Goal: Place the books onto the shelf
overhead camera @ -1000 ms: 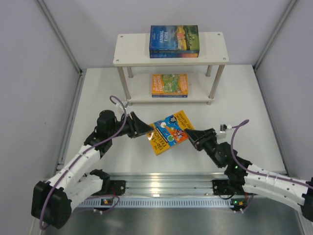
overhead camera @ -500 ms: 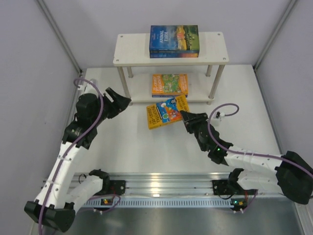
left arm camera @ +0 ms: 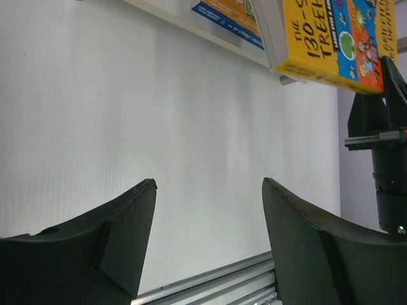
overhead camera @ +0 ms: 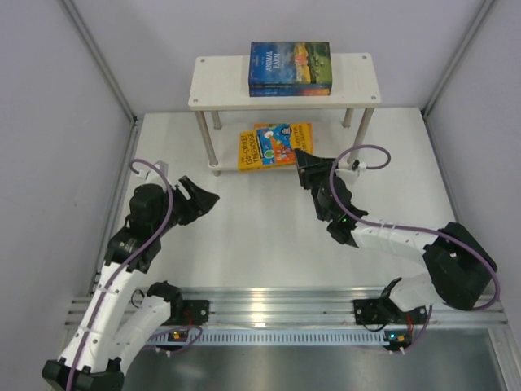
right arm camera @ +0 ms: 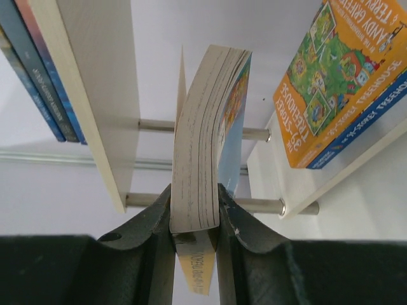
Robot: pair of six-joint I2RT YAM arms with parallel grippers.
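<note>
Cream wooden boards on silver legs make the shelf (overhead camera: 220, 81), which stands at the 12 o'clock end of the white worktop (overhead camera: 260, 244). On its top board lies a stack of blue books (overhead camera: 290, 69); on the lower board lies an orange book (right arm camera: 331, 76) with a green picture. We see the right gripper (overhead camera: 303, 160) closed on one edge of a yellow book (overhead camera: 271, 147), which reaches from it toward 10 o'clock into the gap between the two boards, just over the orange one; whether they touch we cannot tell. The left gripper (overhead camera: 203, 195) hangs over the worktop toward 9 o'clock, well apart from the shelf, its jaws spread wide and holding nothing.
</note>
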